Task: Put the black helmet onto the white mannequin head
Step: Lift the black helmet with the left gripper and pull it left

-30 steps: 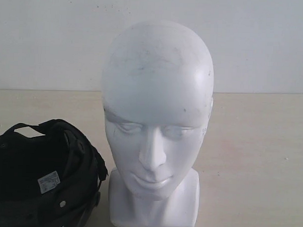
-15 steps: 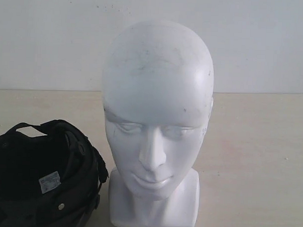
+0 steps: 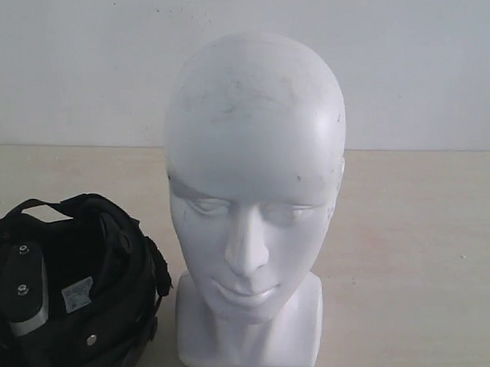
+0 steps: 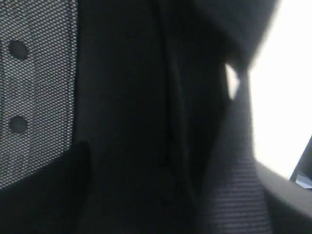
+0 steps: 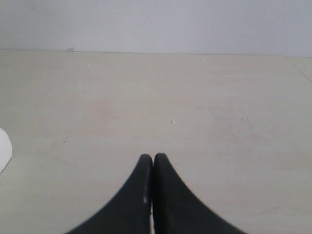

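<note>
**Exterior view.** A glossy white, bald mannequin head with a blocky neck base stands upright at the middle of a pale beige tabletop, its face towards the camera and faint dark scuffs across its forehead. A plain white wall rises behind it. The matte black rounded helmet lies on the table just beside the neck base, on the left of the view. It rests with its opening upward, so the dark padded lining, the straps and a small white label show. The left gripper reaches down into this opening. Only one black-and-grey finger with two screw heads shows, standing within the shell close to its left rim. With the other finger hidden, it cannot be told from this view whether the jaws are spread or pinching the helmet.

**Left wrist view.** The camera sits very close to the helmet's interior. Dark, blurred fabric fills most of the frame, beside a grey mesh panel with two dark round spots. A bright white area lies past the dark edge. The blurred dark fingers show at the lower left and lower right, spread apart.

**Right wrist view.** The right gripper hangs over the beige tabletop with its two curved black fingers pressed together tip to tip, holding nothing. A small white curved sliver shows at the frame's edge, too little of it to identify.
</note>
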### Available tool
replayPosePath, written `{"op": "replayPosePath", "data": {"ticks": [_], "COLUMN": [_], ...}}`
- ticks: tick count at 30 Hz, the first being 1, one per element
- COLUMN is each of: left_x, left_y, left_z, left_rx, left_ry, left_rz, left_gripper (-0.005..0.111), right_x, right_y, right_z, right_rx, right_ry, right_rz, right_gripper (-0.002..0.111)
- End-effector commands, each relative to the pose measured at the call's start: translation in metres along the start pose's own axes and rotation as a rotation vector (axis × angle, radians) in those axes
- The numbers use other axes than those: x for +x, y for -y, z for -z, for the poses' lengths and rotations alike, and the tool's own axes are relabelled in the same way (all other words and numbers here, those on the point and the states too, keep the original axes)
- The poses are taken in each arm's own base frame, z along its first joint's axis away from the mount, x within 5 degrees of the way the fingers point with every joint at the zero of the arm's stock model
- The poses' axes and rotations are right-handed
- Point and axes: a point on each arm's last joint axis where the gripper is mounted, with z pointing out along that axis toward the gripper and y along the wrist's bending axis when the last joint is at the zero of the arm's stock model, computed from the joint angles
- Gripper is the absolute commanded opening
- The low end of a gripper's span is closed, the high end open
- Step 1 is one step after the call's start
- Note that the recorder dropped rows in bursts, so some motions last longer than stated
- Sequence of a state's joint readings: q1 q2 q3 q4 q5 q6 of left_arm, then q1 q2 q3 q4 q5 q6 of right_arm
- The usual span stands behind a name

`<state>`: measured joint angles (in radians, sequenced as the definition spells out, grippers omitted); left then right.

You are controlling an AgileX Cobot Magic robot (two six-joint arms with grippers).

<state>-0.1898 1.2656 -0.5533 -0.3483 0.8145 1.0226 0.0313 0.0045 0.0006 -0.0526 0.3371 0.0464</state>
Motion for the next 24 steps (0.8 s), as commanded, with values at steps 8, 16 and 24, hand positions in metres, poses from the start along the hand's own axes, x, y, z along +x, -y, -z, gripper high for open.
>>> {"op": "replayPosePath", "data": {"ticks": [8,16,24], "left_x": [-0.019,-0.021,-0.021], "left_y": [0.002,0.004,0.024], "left_z": [0.017,0.068,0.145], "left_rx": [0.044,-0.149,-0.288], "left_ry": [0.113,0.196,0.351], "left_rz": [0.207,0.323,0.389], "left_gripper": [0.004,0.004,0.004], "right_x": [-0.001,-0.001,-0.001], "right_y": [0.0,0.0,0.0], "right_z": [0.0,0.0,0.0], "right_rx": [0.002,0.002,0.002], "right_ry": [0.009,0.009,0.009], "right_rz": [0.005,0.005,0.005], "right_gripper": [0.0,0.0,0.0]}}
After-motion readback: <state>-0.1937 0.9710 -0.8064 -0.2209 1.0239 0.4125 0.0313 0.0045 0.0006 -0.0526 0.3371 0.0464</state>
